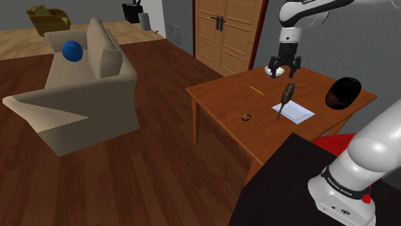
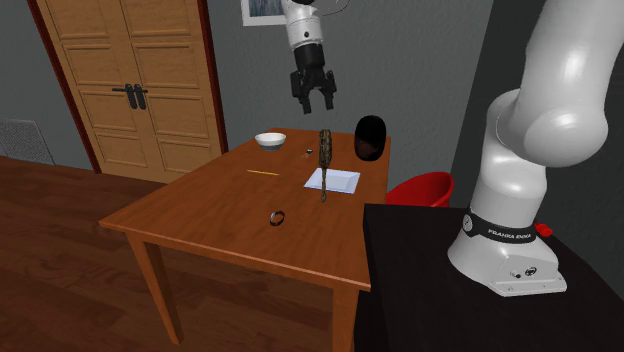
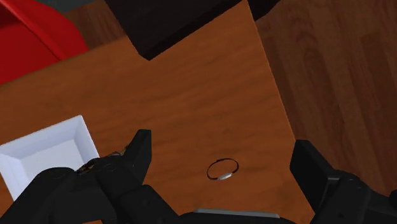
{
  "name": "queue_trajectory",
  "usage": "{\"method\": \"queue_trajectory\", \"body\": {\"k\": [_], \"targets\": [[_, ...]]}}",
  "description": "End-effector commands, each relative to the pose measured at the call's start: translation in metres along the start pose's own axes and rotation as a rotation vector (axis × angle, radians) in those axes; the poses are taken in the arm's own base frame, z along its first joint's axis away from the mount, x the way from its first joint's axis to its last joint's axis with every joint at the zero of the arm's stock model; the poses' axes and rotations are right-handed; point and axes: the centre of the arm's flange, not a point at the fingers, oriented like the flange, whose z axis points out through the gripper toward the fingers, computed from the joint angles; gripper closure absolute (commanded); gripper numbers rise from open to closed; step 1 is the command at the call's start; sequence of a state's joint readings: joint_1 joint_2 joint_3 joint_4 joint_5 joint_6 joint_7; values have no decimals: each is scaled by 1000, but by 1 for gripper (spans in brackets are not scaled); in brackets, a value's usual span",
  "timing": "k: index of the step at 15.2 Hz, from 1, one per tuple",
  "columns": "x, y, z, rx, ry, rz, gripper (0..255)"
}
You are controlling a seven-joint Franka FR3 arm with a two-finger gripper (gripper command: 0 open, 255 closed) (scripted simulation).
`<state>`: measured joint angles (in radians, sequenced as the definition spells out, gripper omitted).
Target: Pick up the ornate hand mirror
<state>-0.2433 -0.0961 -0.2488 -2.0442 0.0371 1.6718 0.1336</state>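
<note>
Gripper [image 1: 284, 69], fingers apart and empty, high above table [image 1: 225, 103]; hand mirror [image 1: 285, 101] lies below, toward stand [image 1: 283, 192], handle pointing standward.

Hand mirror [image 1: 286, 97] open from above; bowl [image 1: 275, 70], black object [image 1: 342, 93] nearby.

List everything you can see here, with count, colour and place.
hand mirror: one, dark, on the table, partly over the tray
tray: one, white, on the table
bowl: one, white, table's far side
ring: one, dark, on the table
pencil: one, yellow, between bowl and ring
oval object: one, black, table's far corner
table: one, brown, before the door
chair: one, red, floor beside the table
sofa: one, beige, carrying a blue ball
door: one double, tan, behind the table
arm: one, white, on the black stand
gripper: one, black, fingers open, above the table
</note>
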Motion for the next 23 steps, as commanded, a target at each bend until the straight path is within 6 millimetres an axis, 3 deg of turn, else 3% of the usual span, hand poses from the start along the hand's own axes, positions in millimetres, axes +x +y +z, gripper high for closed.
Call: {"method": "queue_trajectory", "body": {"k": [1,8,14,23], "targets": [[21,19,4,4,-12,54,0],[86,91,25,18,-55,236,0],[129,159,45,29,-91,389,0],[140,160,83,29,-91,389,0]]}}
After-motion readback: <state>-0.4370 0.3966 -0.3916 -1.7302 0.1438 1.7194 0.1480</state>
